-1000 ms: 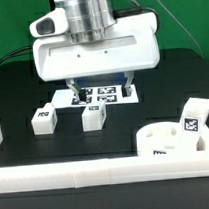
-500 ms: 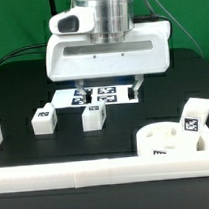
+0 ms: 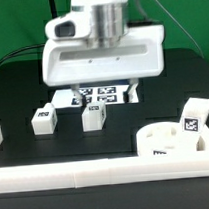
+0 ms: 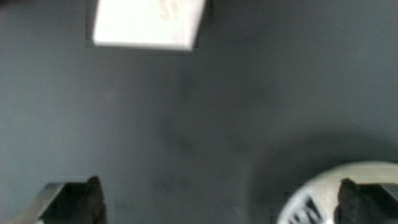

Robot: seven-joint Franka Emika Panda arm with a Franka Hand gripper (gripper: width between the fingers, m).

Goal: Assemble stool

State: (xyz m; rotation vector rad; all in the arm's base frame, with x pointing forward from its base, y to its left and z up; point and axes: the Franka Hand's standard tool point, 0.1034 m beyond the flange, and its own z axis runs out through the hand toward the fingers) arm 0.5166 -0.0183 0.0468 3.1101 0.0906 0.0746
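The seat (image 3: 160, 141) is sitting low and well off to the exterior view's right of the jaws, with an upright leg (image 3: 197, 119) standing at its edge; whether that leg is seated in a socket I cannot tell. The near leg (image 3: 92, 116) is lying just in front of and below the jaws, and the far leg (image 3: 41, 118) is lying off to their exterior view's left, the two apart. I am guessing the gripper (image 3: 104, 87), hanging over the marker board (image 3: 100, 94), is going for the near leg. To do that well it should be centring the jaws over the block, squaring them to its flat sides and coming straight down without nudging the other. In the wrist view the fingers (image 4: 71, 200) are standing spread wide, holding and touching nothing, with bare table (image 4: 196, 120) and part of a white piece between them.
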